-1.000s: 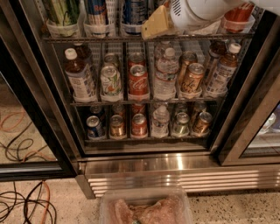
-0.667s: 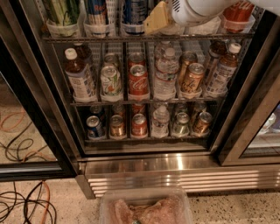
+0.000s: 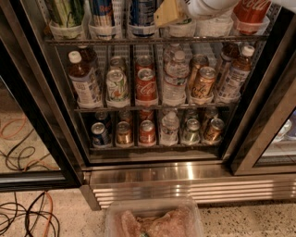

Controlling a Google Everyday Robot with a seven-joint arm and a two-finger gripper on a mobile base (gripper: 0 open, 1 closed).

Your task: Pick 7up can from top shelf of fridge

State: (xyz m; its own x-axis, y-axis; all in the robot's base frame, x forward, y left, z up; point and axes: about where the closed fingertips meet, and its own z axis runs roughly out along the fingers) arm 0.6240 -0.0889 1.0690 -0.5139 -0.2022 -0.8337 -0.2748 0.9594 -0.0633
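Observation:
The fridge stands open in front of me, with black frames and wire racks. The top shelf carries a row of white cup holders. In them stand a green-striped can, two blue cans and a red cola can. My gripper, tan at its tip on a white arm, reaches into the top shelf between the blue cans and the red can. The 7up can does not show; the spot behind the gripper is covered.
The middle rack holds bottles, a white-green can, a red cola can and brown cans. The lower rack holds several small cans. Cables lie on the floor at left. A clear plastic tub sits at the bottom centre.
The gripper has moved slightly upward at the top shelf. Everything else is as before.

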